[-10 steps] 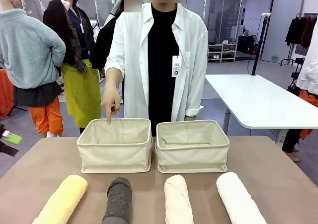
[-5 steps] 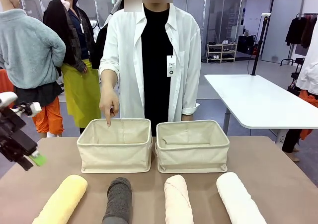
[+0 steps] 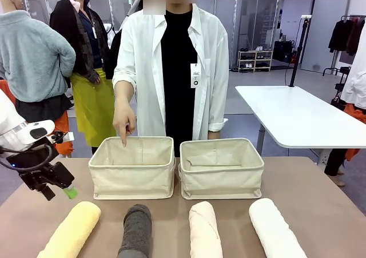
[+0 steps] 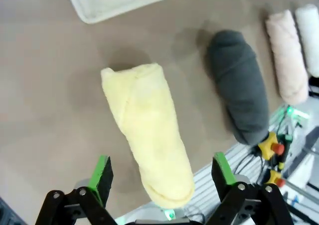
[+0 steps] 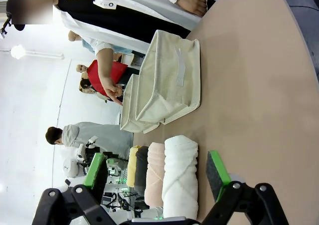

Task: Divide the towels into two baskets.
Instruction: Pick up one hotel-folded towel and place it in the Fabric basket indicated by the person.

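Four rolled towels lie in a row near the table's front edge: yellow [image 3: 71, 229], dark grey [image 3: 136, 230], pale pink [image 3: 205, 229] and white [image 3: 275, 228]. Behind them stand two cream baskets side by side, left [image 3: 132, 175] and right [image 3: 222, 178]. My left gripper [image 3: 60, 191] hovers open just above the far end of the yellow towel [image 4: 147, 130], which lies between its spread fingers [image 4: 102, 172] in the left wrist view. My right gripper [image 5: 157, 169] is open and holds nothing, off to the right of the white towel [image 5: 179, 180]. The person's hand [image 3: 124, 123] points down into the left basket.
The grey towel [image 4: 239, 85] lies close beside the yellow one. A second white table [image 3: 297, 118] stands at the back right. Dressed mannequins stand behind the person at the left. Bare brown tabletop [image 3: 320, 195] stretches right of the baskets.
My left arm has come in from the left edge and dropped down toward the yellow towel. The person's pointing hand stays over the left basket. Towels and baskets have not moved.
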### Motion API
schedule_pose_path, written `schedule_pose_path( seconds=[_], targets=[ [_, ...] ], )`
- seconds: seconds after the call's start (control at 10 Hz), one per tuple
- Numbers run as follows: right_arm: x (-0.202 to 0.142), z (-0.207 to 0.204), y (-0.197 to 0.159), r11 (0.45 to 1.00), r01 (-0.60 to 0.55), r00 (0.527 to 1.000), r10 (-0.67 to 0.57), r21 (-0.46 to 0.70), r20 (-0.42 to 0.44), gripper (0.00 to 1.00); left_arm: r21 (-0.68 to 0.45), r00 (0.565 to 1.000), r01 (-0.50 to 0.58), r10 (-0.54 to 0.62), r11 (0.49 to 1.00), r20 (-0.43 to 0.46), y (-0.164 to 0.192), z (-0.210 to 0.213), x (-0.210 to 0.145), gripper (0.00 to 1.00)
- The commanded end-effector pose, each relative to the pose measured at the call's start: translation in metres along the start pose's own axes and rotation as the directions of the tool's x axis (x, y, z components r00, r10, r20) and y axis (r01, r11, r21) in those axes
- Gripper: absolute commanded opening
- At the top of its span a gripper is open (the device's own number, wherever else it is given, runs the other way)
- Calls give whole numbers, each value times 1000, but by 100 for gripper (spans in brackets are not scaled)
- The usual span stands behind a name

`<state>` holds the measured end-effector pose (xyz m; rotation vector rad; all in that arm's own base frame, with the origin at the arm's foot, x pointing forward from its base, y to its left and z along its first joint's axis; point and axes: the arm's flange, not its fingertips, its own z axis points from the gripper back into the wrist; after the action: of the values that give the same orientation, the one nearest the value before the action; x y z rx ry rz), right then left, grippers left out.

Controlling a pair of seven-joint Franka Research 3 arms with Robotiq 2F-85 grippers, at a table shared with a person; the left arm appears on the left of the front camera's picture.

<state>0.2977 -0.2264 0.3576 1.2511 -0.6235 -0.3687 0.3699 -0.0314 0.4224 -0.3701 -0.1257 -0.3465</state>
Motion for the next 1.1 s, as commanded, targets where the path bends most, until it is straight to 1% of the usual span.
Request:
schedule_pose_path(
  seconds=[0.0,0.1,0.4,0.7,0.9,1.0],
  targets=[
    [0,2,1,1000,-5,1000,5,9,5,100,125,998,-55,56,991,-7,-7,-40,-30,100],
    [0,2,1,1000,-5,1000,5,9,5,100,153,998,-61,65,986,-24,-7,-51,-34,100],
    [0,2,1,1000,-5,1000,5,9,5,100,177,994,-64,78,982,-74,-6,-76,-47,100],
    [0,2,1,1000,-5,1000,5,9,5,100,206,992,-85,103,975,-75,-7,-96,-60,100],
    [0,2,1,1000,-5,1000,5,9,5,100,199,990,-84,105,976,-97,-13,-107,-70,100],
    [0,2,1,1000,-5,1000,5,9,5,100,187,986,-78,104,979,-132,-16,-112,-75,100]
  ],
)
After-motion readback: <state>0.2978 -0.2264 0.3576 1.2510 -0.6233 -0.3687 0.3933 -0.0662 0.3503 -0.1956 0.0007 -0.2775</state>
